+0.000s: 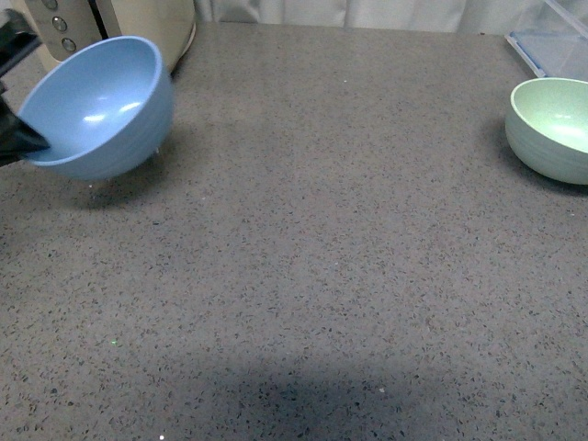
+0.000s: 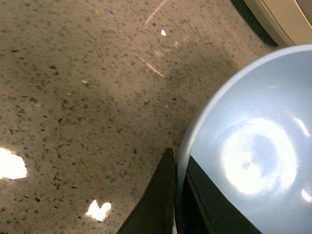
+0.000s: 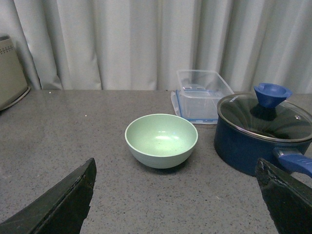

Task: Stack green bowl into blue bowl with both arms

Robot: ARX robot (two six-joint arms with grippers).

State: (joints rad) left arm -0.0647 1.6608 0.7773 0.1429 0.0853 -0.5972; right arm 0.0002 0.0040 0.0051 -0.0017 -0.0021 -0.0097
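Note:
The blue bowl (image 1: 101, 106) is at the far left of the front view, tilted and lifted a little off the grey counter. My left gripper (image 1: 20, 138) is shut on its rim. In the left wrist view one finger lies inside the blue bowl (image 2: 253, 146) and one outside, with the gripper (image 2: 179, 168) pinching the rim. The green bowl (image 1: 554, 129) sits upright on the counter at the far right. In the right wrist view the green bowl (image 3: 161, 140) stands ahead of my right gripper (image 3: 178, 195), which is open wide, empty and well short of it.
A beige appliance (image 1: 110, 28) stands behind the blue bowl. A clear plastic container (image 3: 201, 95) and a dark blue lidded pot (image 3: 261, 131) stand beside and behind the green bowl. The grey speckled counter (image 1: 303, 257) lies between the two bowls.

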